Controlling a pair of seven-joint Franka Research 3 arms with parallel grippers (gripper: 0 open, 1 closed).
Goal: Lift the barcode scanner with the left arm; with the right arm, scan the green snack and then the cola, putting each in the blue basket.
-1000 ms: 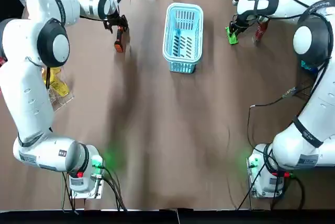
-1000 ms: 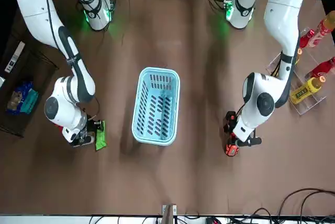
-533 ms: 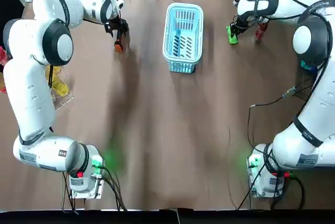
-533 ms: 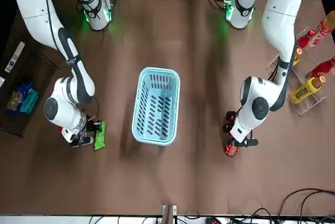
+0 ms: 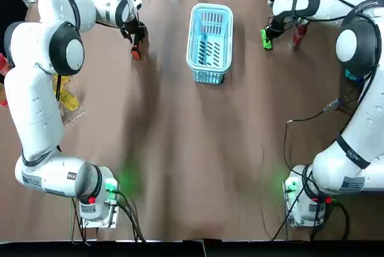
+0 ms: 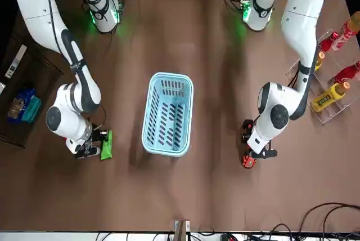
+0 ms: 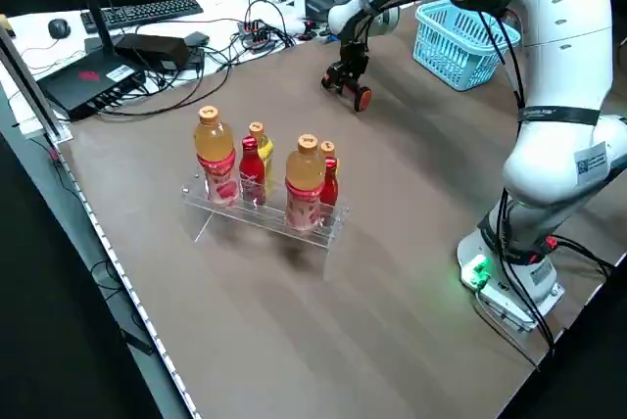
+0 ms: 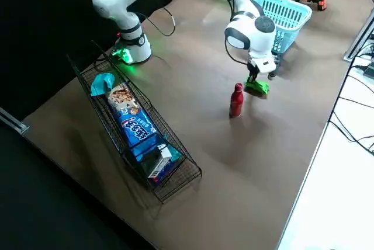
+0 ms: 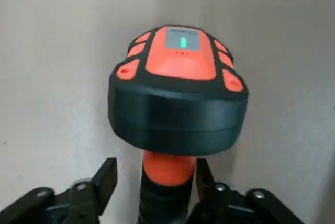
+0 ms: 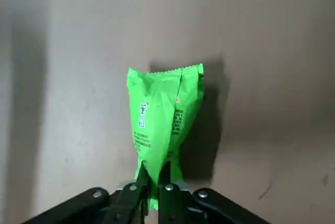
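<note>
Tightly, right gripper (image 10: 153, 184) pinches crinkly green snack (image 10: 162, 113); left gripper (image 9: 155, 170) straddles bulbous scanner (image 9: 178, 103).

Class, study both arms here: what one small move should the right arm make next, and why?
Probably raise the right hand slightly, lifting the green snack clear of the table. Its fingers are pinched on the pack's end, the pack sits low beside the blue basket, and the barcode scanner, with the left hand at its handle, is across the basket.
</note>
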